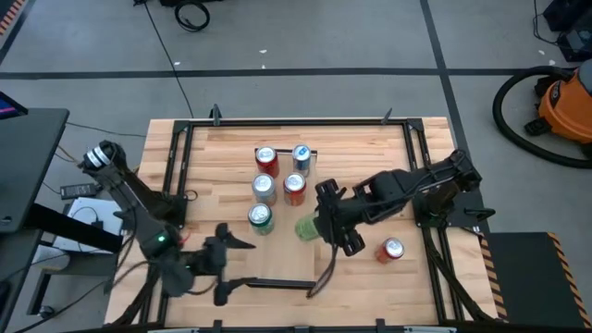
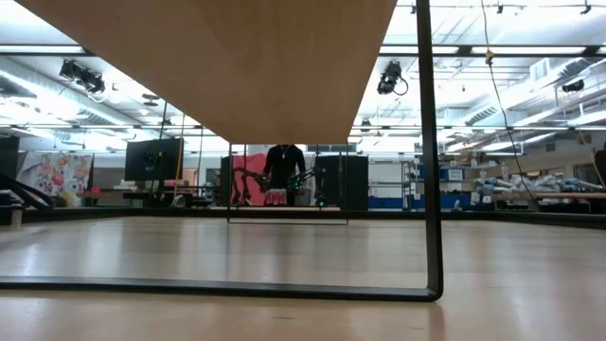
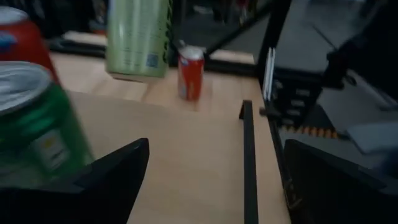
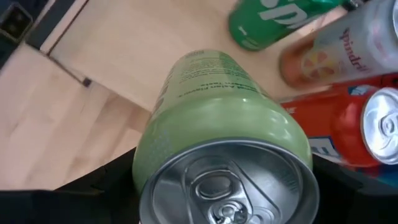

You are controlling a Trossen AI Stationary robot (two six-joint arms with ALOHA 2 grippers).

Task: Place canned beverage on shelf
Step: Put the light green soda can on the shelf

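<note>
Your right gripper (image 1: pixel 319 227) clamped around light-green can (image 1: pixel 306 228), held at shelf's (image 1: pixel 277 250) right edge, just right of dark-green can (image 1: pixel 261 217). Four more cans (image 1: pixel 280 172) clustered behind it on shelf. Left gripper (image 1: pixel 225 264) moving near-left over shelf, fingers spread wide, nothing in them. Lone red can (image 1: pixel 392 249) sitting on plank tabletop (image 1: pixel 370 148) off to right. Black frame (image 1: pixel 296 121) rims table. Grey taped floor around, orange shop vac (image 1: pixel 566 102) far right. Low view: person (image 2: pixel 282 169) standing way back in room.
</note>
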